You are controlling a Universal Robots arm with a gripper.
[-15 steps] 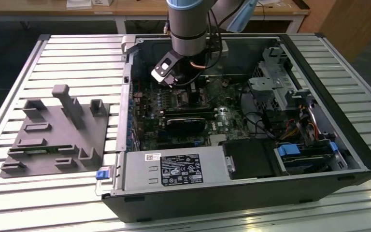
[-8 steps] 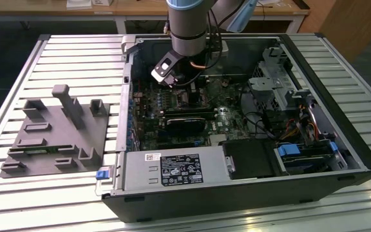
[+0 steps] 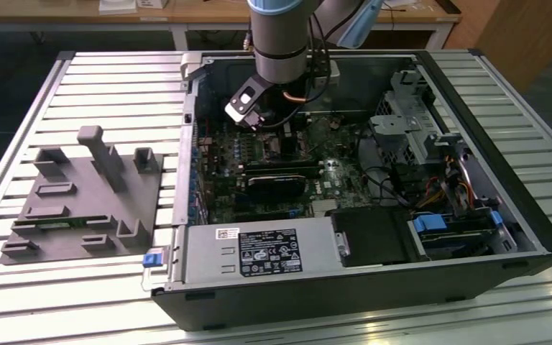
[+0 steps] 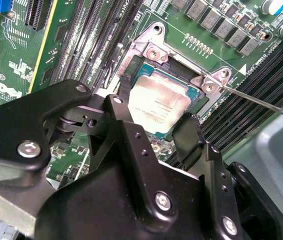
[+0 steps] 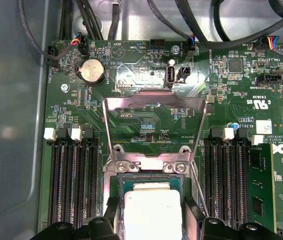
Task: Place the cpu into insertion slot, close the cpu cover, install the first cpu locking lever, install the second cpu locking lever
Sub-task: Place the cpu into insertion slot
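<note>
Claw: my black two-fingered claw [image 3: 274, 126] is down inside the open black computer case [image 3: 353, 302], directly over the insertion slot. In both wrist views it straddles the chip [image 4: 156, 104] [image 5: 152, 210]. I cannot tell whether it is clamping the chip or has let go.
Cpu: the small flat square cpu with the pale silvery-beige metal top [image 4: 159, 102] [image 5: 151, 215] lies in the insertion slot, level with its rim as far as I can see.
Insertion slot: the small square socket with a silvery metal rim [image 4: 154, 52] [image 5: 151, 167] sits on the green motherboard [image 5: 221, 100].
Cpu cover: the thin square silvery metal frame with an open window [image 5: 131, 103] is swung open, away from the insertion slot.
Lever: I see a thin silvery wire rod [image 4: 261, 101] [image 5: 200, 192] running out from one corner of the insertion slot, unlatched.
Table: the case with the insertion slot rests on a slatted metal table [image 3: 113, 72].
</note>
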